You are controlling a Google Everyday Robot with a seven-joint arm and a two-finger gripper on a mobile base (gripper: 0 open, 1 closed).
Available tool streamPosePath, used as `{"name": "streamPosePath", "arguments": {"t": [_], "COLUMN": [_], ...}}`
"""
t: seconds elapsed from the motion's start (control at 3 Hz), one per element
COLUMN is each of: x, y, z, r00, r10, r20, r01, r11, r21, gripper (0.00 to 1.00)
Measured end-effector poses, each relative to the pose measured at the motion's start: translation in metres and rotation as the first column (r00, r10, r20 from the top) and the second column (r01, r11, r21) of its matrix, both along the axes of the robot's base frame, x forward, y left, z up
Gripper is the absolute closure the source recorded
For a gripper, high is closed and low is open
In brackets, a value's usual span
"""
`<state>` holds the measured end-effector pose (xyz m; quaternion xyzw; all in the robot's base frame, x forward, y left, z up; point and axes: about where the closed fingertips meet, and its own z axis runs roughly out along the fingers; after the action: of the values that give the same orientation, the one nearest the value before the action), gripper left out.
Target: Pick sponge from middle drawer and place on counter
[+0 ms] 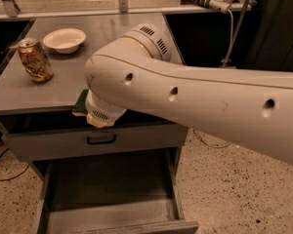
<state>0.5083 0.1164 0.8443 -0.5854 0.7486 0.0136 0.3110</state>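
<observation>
My gripper [90, 111] is at the counter's front edge, mostly hidden behind my own big white arm. A dark green corner of the sponge [80, 103] sticks out to the left of the wrist, level with the edge of the gray counter [53, 84]. The sponge has risen along with the gripper, so the gripper holds it. Below, the middle drawer [112, 182] stands pulled out, and its bare floor shows nothing on it.
A drink can [35, 59] and a white bowl [64, 39] stand on the counter's back left. The closed top drawer front with a black handle [101, 139] is just under the gripper. The arm hides the counter's right half. Cables and a power strip [217, 1] hang at the back right.
</observation>
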Motion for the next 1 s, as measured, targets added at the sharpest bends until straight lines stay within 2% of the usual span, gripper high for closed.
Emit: {"name": "streamPosePath", "arguments": {"t": [0.33, 0.67, 1.0], "x": [0.012, 0.049, 0.1], "y": [0.0, -0.001, 0.001], "z": [0.007, 0.011, 0.015], "r00": [0.9998, 0.9998, 0.9999], "r10": [0.009, 0.011, 0.009], "r20": [0.017, 0.013, -0.008], "r01": [-0.009, -0.012, -0.008], "r11": [0.999, 0.999, 0.998], "r21": [0.034, 0.05, 0.067], "gripper": [1.0, 1.0, 1.0]}}
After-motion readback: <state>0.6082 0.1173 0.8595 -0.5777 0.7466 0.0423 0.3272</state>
